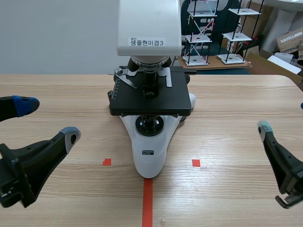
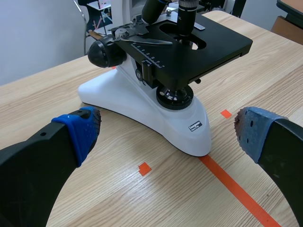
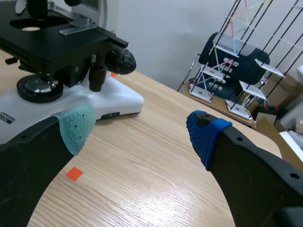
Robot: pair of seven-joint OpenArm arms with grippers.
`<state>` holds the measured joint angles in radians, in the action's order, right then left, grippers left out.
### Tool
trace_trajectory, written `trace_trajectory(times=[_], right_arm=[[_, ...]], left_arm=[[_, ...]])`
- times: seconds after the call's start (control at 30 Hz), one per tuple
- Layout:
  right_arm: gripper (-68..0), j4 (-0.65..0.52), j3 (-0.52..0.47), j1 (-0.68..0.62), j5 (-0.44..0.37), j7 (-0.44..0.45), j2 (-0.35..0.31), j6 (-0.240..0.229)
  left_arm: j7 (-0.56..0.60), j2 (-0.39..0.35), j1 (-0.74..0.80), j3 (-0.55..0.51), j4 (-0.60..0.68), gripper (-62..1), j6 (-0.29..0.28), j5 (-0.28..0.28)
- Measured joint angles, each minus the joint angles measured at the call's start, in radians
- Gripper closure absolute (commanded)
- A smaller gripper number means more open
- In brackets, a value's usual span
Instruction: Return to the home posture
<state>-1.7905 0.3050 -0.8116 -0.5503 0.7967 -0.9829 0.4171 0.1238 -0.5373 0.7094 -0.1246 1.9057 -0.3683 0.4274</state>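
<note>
The middle of the table [image 1: 236,104] is taken up by the microscope [image 1: 149,165], its white foot run forward onto the red tape line and its black stage [image 1: 170,99] spread wide above, so a low path straight across the centre is blocked. Bare wood is seen on both sides, where the left gripper [image 1: 47,121] and the right gripper [image 3: 140,128] are held with fingers spread, each apart from the foot. Past the table's far right edge, that side is crowded by wire racks [image 1: 199,38] and cardboard boxes [image 1: 289,40].
</note>
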Motion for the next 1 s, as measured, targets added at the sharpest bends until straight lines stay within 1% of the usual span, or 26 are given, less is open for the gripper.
trace_trajectory(times=[0.07,0.1,0.2,0.23,0.27,0.37,0.43,0.6,0.77,1.0], right_arm=[[-43.5,-0.001,0.000,0.007,0.038,0.008,0.018,-0.035],[-43.5,-0.001,0.000,0.017,0.038,0.003,0.029,-0.065],[-43.5,-0.001,0.002,0.044,0.039,-0.005,0.047,-0.068],[-43.5,-0.001,0.002,0.051,0.049,-0.005,0.047,-0.079],[-43.5,-0.001,0.002,0.055,0.054,-0.005,0.047,-0.078],[-43.5,-0.004,0.003,0.055,0.053,0.014,0.047,-0.082],[-43.5,-0.008,0.003,0.055,0.053,0.013,0.046,-0.099],[-43.5,-0.010,0.003,0.055,0.053,0.014,0.046,-0.105],[-43.5,-0.033,0.003,0.055,0.053,0.011,0.046,-0.126],[-43.5,-0.051,0.003,0.055,0.053,0.010,0.046,-0.126]], left_arm=[[0.000,0.000,0.000,0.000,0.000,-59.6,0.000,0.000],[0.000,0.000,0.000,0.000,0.000,-59.6,0.000,0.000],[0.000,0.000,0.000,0.000,0.000,-59.6,0.000,0.000],[0.000,0.000,0.000,0.000,0.000,-59.6,0.000,0.000],[0.000,0.000,0.000,0.000,0.000,-59.6,0.000,0.000],[0.000,0.000,0.000,0.000,0.000,-59.6,0.000,0.000],[0.000,0.000,0.000,0.000,0.000,-59.6,0.000,0.000],[0.000,0.000,0.000,0.000,0.000,-59.6,0.000,0.000],[0.000,0.000,0.000,0.000,0.000,-59.6,0.000,0.000],[0.000,0.000,0.000,0.000,0.000,-59.6,0.000,0.000]])
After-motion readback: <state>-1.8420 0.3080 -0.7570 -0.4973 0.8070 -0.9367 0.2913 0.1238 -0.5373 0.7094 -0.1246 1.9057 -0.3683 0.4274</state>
